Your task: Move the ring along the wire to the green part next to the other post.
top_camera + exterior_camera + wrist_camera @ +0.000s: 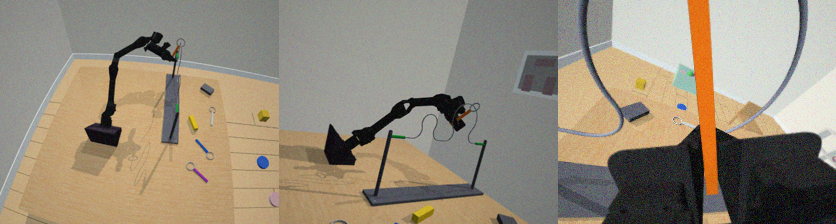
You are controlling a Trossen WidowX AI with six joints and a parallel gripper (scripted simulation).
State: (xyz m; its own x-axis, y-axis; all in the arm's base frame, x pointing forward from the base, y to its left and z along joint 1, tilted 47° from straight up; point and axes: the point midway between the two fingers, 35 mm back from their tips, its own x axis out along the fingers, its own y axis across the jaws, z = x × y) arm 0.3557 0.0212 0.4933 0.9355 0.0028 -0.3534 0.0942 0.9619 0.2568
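Observation:
The ring [181, 38] [479, 106] surrounds the thin grey wire [443, 141] [584, 37] on the right shoulder of its tallest hump; any gap is too small to tell. My gripper [174, 60] [456, 121] [703, 128] is shut on the orange handle [175, 52] [464, 115] [703, 90], which slants down from ring to fingers. The wire crosses before the gripper in the exterior view. The far green part [177, 56] [479, 143] is below and right of the ring there; the near green part [177, 108] [398, 136] is at the other post [383, 163]. The ring is outside the wrist view.
The posts stand on a grey base [171, 95] [422, 193]. Beyond it lie a yellow block [193, 122] [423, 214], a dark block [207, 89] [635, 111], and white [212, 118], blue [202, 146] and purple [201, 175] ring tools.

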